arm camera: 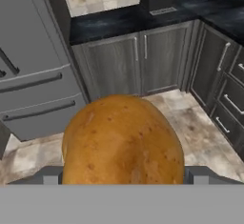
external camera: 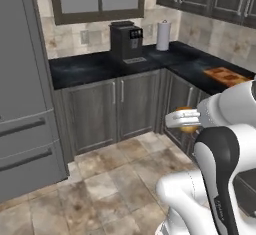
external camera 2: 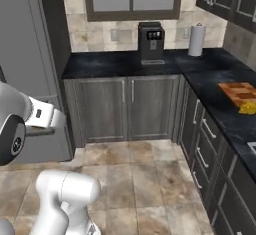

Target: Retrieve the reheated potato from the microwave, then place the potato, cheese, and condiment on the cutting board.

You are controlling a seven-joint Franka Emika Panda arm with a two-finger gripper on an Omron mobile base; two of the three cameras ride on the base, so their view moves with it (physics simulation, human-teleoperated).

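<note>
You're looking across a kitchen corner, and the potato [arm camera: 123,142] is filling the lower middle of the hand view, golden-brown and sitting between the gripper's [arm camera: 123,176] two grey fingers, which are pinching it from either side. In the left base view you're seeing that same potato [external camera: 188,127] as an orange lump at centre right, tucked by the white hand. The black speckled counter [external camera 2: 125,61] is running along the back wall and turning down the right side of the frame. The cutting board [external camera 2: 240,92] is lying on it at the right edge, with the yellow cheese [external camera 2: 247,108] touching its near end. A black coffee machine [external camera 2: 151,42] is standing at upper centre, a paper towel roll [external camera 2: 197,40] just right of it. Grey cabinets [external camera 2: 125,109] are sitting under the counter, the grey fridge [external camera: 22,89] is taking up the left, and tan stone tiles [external camera 2: 130,179] are covering the floor. No writing is legible anywhere.
</note>
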